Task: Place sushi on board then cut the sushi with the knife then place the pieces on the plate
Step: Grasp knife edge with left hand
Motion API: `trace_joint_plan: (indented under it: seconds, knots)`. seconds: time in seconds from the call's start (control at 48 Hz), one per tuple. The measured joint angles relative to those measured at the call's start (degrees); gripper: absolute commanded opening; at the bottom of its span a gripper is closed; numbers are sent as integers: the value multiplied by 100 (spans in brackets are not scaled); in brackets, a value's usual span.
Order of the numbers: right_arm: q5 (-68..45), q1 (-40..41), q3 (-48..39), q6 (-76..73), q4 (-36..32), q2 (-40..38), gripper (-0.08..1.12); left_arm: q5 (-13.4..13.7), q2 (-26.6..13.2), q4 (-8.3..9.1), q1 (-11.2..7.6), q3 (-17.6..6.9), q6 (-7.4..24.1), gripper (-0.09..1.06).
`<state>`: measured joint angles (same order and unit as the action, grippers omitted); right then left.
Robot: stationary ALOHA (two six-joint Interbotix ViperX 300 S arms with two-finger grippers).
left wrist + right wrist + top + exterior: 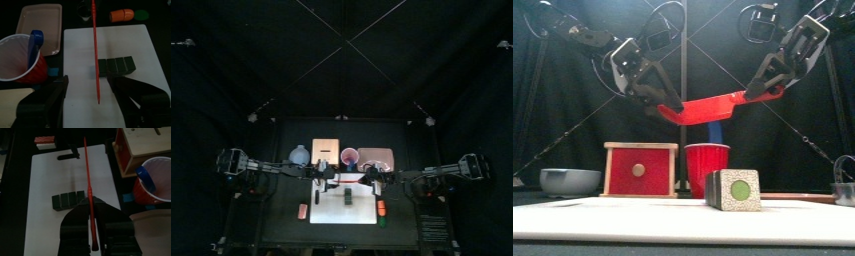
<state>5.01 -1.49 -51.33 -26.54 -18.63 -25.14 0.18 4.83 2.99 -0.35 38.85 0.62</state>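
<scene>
Front: red knife [714, 105] aloft above sushi [735, 189]; wrist views: seemingly edge-on.

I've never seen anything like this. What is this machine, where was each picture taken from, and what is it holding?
It is a robot with two black arms at a small table, each ending in a two-jawed gripper. One picture looks down from above, one looks level from the table's front edge, and the other two come from a camera on each wrist. On the table lies a white cutting board with a dark green sushi roll on it. Behind it stand a wooden box, a blue-grey bowl and a red cup holding a blue knife; a pink tray lies there too. The right gripper grips a red knife above the roll. The left gripper is open around its other end.
</scene>
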Motion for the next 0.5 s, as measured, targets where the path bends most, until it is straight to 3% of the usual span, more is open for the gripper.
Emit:
trace_joint_plan:
  seconds: [0.5]
  knots:
    - [0,-9,0,9,0,53,27,167,-35,0,-9,0,0,47]
